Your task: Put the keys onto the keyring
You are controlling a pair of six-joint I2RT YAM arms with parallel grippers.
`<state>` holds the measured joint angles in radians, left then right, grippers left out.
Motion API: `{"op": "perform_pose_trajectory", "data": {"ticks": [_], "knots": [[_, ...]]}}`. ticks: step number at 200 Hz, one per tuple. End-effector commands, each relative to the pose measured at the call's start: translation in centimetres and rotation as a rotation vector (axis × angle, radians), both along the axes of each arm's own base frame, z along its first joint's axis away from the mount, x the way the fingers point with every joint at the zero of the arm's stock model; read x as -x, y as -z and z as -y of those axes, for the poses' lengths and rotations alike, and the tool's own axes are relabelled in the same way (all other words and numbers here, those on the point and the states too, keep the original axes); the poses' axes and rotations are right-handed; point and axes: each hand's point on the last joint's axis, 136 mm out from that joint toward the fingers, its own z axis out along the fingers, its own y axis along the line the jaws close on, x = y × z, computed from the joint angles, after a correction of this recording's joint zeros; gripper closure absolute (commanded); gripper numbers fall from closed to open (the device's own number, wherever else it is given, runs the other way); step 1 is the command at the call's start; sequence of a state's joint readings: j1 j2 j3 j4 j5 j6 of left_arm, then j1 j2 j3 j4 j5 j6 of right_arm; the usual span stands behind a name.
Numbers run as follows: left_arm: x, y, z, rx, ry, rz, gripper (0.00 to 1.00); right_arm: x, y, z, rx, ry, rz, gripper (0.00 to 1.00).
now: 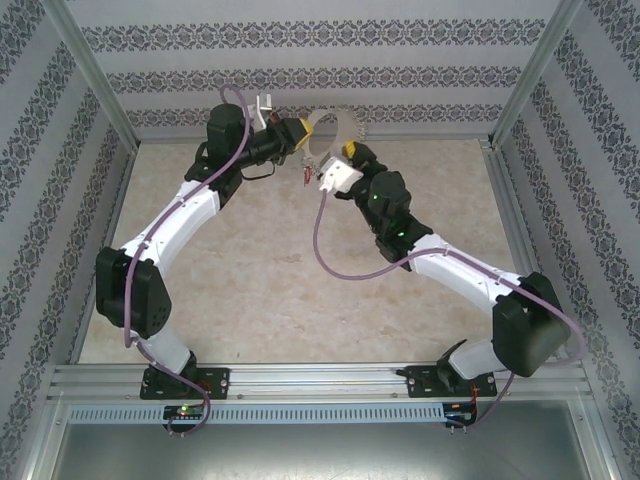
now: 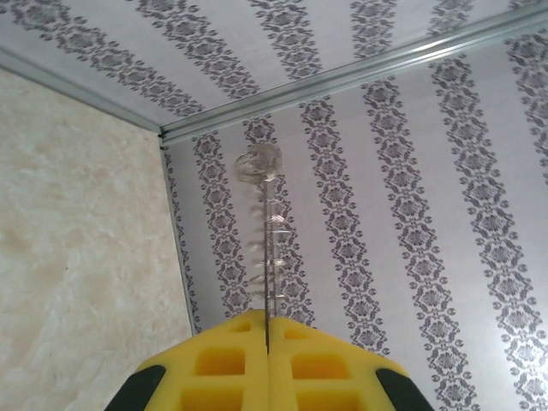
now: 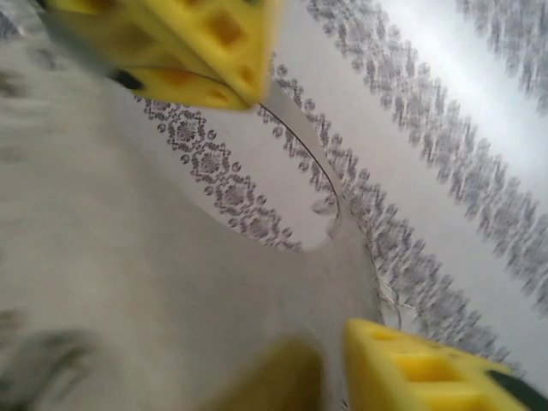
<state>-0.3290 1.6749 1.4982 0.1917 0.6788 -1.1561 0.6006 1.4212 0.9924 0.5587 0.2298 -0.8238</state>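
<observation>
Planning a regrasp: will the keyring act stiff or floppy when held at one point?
Probably fairly stiff: the keyring juts straight out of the shut left gripper without drooping. Likely light, since it looks like thin clear plastic. It could pivot, being pinched at one spot.

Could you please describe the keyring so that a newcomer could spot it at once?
Where the two arms meet near the patterned back wall, the keyring arcs in mid-air from the shut left gripper toward the right gripper. It is a clear plastic loop fringed with tiny silvery bits, unlike the small red key nearby.
</observation>
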Motion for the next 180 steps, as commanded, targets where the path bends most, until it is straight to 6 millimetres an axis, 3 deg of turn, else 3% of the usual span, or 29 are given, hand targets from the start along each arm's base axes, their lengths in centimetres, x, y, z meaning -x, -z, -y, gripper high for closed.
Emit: {"op": "perform_pose_trajectory", "data": {"ticks": [1,47,68,89,137,180], "knots": [[1.4,-5.0,0.0,0.051,-0.029,0.207,1.00,1.1,-6.1,4.0,-0.317,0.021,0.010,0.45],[0.6,-6.6,0.0,0.124,-0.125,0.274,1.00,3.4,-4.8,8.1,-0.552,0.010,-0.114,0.37],[0.1,-6.4,0.3,0.158,-0.149,0.268,1.00,3.7,-4.3,9.5,-0.653,-0.003,-0.169,0.37],[-0.2,-5.9,0.4,0.217,-0.194,0.254,1.00,4.0,-4.5,10.7,-0.874,-0.074,-0.268,0.36],[-0.2,-5.0,0.2,0.315,-0.293,0.213,1.00,3.5,-4.4,10.6,-1.263,-0.247,-0.527,0.26],[0.2,-4.6,-0.4,0.374,-0.374,0.180,1.00,2.4,-4.7,9.4,-1.465,-0.347,-0.681,0.20]]}}
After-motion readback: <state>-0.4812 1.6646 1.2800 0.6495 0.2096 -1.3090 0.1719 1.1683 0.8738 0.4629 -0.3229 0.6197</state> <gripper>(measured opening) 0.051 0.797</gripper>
